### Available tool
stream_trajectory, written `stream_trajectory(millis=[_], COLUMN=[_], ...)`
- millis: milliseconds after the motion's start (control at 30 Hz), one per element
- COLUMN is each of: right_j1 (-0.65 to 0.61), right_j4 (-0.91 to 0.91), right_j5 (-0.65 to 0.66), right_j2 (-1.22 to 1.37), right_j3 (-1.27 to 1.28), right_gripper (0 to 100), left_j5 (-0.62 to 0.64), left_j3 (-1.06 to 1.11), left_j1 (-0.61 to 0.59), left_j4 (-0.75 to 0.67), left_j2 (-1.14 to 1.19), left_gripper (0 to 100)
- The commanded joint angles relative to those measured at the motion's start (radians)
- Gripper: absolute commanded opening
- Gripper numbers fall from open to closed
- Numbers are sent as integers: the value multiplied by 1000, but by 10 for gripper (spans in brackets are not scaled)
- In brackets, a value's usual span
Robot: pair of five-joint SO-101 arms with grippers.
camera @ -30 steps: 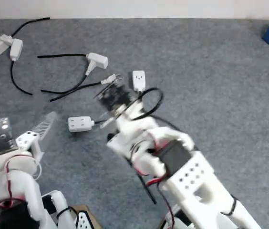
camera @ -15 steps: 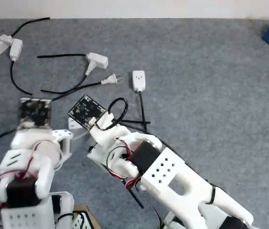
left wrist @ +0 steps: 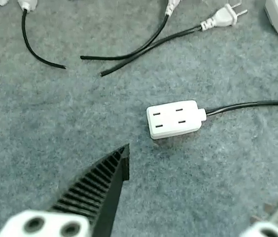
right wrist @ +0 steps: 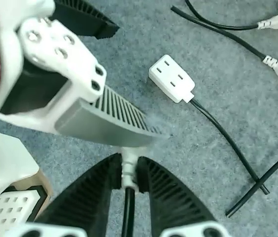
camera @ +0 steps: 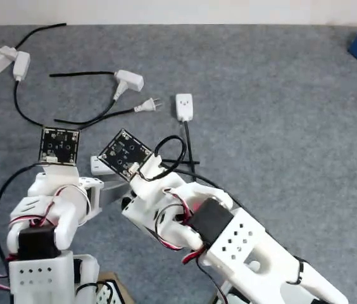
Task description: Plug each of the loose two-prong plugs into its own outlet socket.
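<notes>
Right claw grips a plug, its prongs hidden.

Bright, even light casts only faint, soft shadows.

Setting: you are at a robotics lab bench. Evidence: grey felt mat over the whole surface. 2 white printed arms in the lower half of frame, with bare red-black wiring and exposed camera boards. Short cut plug cords scattered upper left.
</notes>
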Motion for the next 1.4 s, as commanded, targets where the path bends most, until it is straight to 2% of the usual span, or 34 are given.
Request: stream_trajectory(millis=[0, 300, 367, 467, 533, 633, 933, 1067, 1133, 1367], right_j1=[16, 53, 53, 68, 96, 105, 102, 97, 96, 85], right_j4=[1, 19, 19, 38, 45, 117, 536, 677, 690, 685], right_j5=[-3, -2, 18, 29, 26, 25, 25, 190, 276, 615], right_j2=[-50, -48, -47, 10, 105, 314, 1013, 1219, 1287, 1379], right_j3=[-67, -62, -58, -64, -96, -288, -1187, -1549, -1678, -1696], right_gripper=[8, 8, 8, 8, 8, 8, 8, 8, 8, 8], left_j5=[-15, -15, -14, -15, -17, -40, -74, -172, -192, -270], left_j3=[7, 7, -2, -35, -54, -50, -13, 62, 97, 163], left_j1=[8, 4, -61, -240, -331, -423, -676, -736, -780, -964], left_j4=[-12, -14, -57, -163, -169, -170, -175, -181, -222, -259], left_j2=[13, 13, 13, 22, 24, 24, 24, 24, 24, 15], left_gripper=[457, 457, 457, 457, 457, 457, 457, 457, 457, 457])
